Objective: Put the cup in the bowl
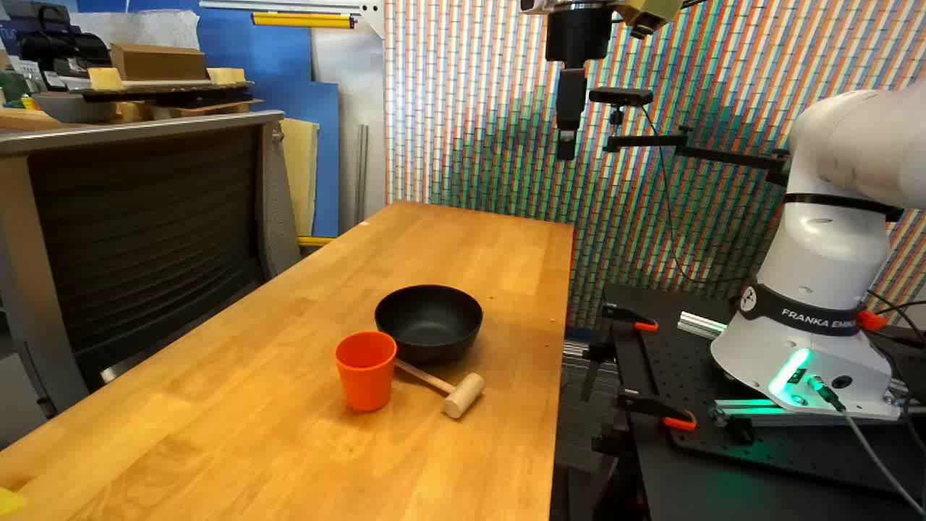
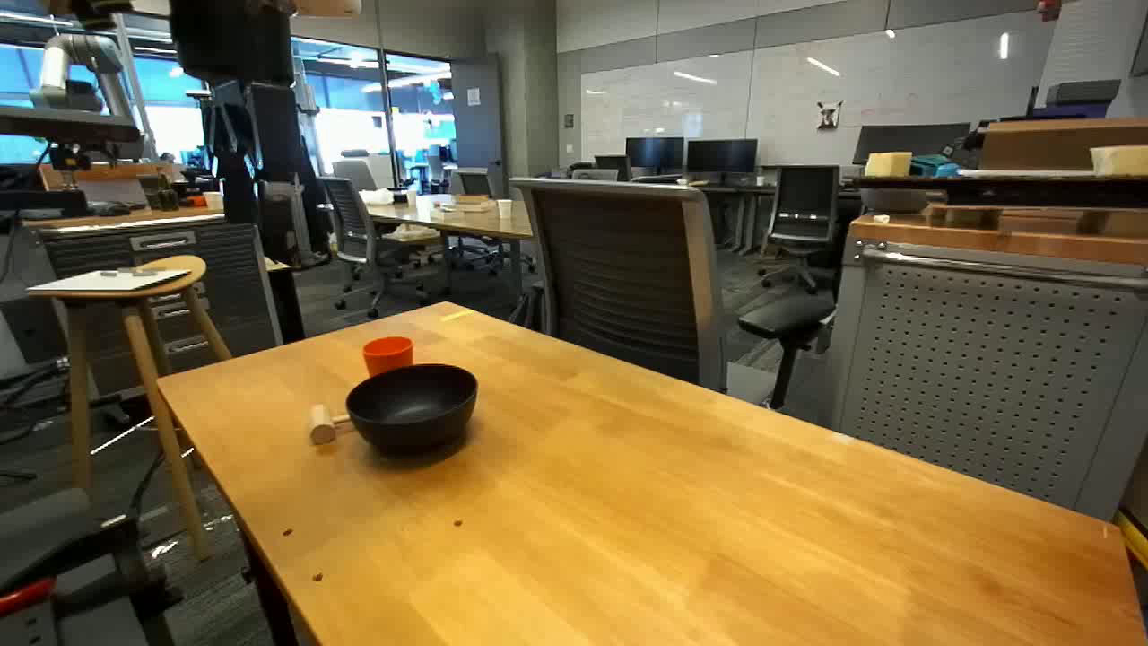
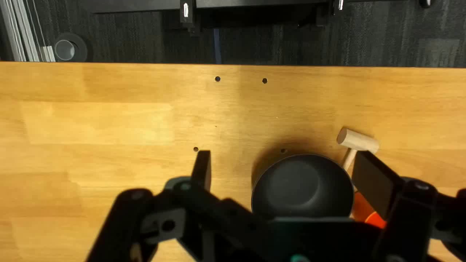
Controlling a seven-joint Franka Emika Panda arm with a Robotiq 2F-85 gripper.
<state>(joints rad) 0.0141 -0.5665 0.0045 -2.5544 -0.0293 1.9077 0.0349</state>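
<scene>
Cup (image 1: pixel 365 378) stands on table (image 1: pixel 463 250), front-L of bowl (image 1: pixel 429 323) in an exterior view; mallet (image 1: pixel 463 396) lies R of cup, in front of bowl, w/ handle (image 1: pixel 425 375) running btwn cup & bowl.

Upright orange cup (image 1: pixel 365 378), black bowl (image 1: pixel 430 320) just beside it

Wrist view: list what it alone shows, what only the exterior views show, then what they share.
Wrist view only: a dark round object and a blue strip, both on the floor beyond the table.

Exterior only: the gray-framed chair in both exterior views; the white robot base in an exterior view; a wooden stool in an exterior view.

Shared: the table, the bowl, the cup, the mallet and the hand. In the wrist view, the hand hides most of the cup.
</scene>
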